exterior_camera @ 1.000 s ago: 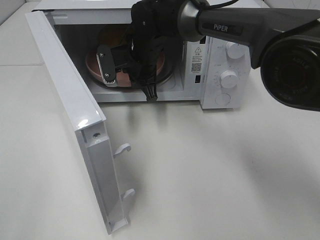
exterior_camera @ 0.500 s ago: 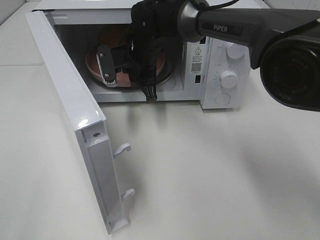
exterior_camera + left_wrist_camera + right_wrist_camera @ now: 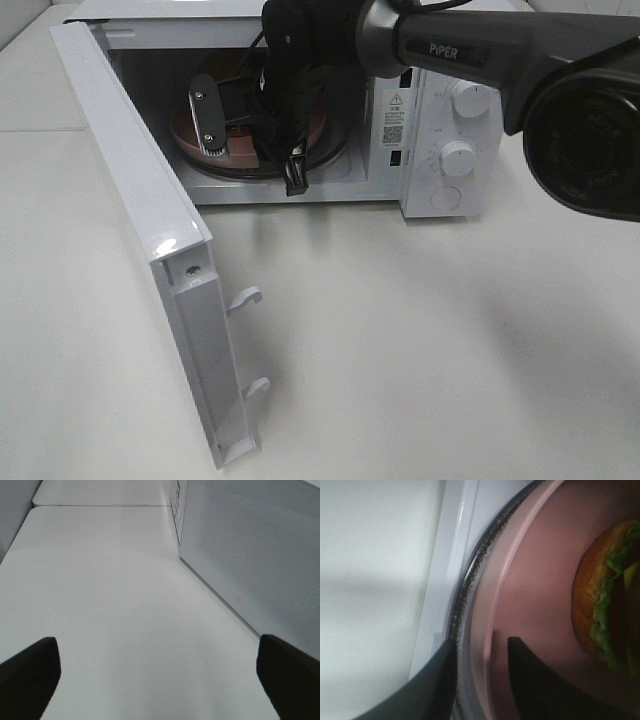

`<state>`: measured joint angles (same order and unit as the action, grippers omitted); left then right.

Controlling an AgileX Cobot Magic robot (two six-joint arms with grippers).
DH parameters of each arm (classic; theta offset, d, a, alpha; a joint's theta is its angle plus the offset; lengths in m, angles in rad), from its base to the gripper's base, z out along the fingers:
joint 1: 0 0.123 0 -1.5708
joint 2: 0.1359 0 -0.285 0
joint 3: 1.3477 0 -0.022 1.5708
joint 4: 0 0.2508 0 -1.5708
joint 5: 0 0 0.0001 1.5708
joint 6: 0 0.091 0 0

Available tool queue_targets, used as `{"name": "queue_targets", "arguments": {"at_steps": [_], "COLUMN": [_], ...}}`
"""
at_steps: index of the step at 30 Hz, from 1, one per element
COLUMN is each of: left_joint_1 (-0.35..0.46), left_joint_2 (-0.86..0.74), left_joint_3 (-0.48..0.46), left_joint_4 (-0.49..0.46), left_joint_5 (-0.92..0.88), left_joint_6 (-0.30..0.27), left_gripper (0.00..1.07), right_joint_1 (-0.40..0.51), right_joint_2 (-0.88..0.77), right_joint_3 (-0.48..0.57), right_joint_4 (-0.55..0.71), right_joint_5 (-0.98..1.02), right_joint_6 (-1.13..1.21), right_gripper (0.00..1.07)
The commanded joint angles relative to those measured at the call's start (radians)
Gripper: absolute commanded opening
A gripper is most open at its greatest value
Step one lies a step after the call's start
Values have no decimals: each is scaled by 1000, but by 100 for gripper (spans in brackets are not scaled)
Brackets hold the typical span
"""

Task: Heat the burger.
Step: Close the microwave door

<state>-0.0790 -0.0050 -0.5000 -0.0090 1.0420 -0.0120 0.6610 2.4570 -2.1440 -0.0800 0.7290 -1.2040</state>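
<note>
Burger on the pink plate, which sits on the glass turntable inside the microwave; door standing open. Right gripper reaches in, jaws parted astride the plate's rim, apparently not pinching it. Left gripper spread wide above the table, near the door.

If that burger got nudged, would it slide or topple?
The burger looks stacked, with lettuce poking out of its side, so it would probably shift apart or topple rather than roll. It rests on the smooth pink plate, so it may well slide.
</note>
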Motion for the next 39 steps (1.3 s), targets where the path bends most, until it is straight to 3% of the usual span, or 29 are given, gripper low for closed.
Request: {"name": "queue_targets", "arguments": {"at_steps": [1,2,6,39], "left_joint_1": [2,2,2,2], "left_joint_2": [-16,-16,-16,-16], "left_joint_3": [2,2,2,2], "left_joint_4": [-8,-8,-8,-8], "left_joint_5": [-8,-8,-8,-8], "left_joint_6": [-1,-1,-1,-1], "left_gripper": [100,100,100,100], "right_joint_1": [-1,0,1,2], "right_joint_2": [-14,-15,-22,-80], "right_joint_3": [-5,-5,-5,-2], "right_joint_4": [7,7,8,38], "right_joint_5": [31,34,45,295], "right_joint_6": [28,28,28,50], "right_gripper": [58,66,73,73]}}
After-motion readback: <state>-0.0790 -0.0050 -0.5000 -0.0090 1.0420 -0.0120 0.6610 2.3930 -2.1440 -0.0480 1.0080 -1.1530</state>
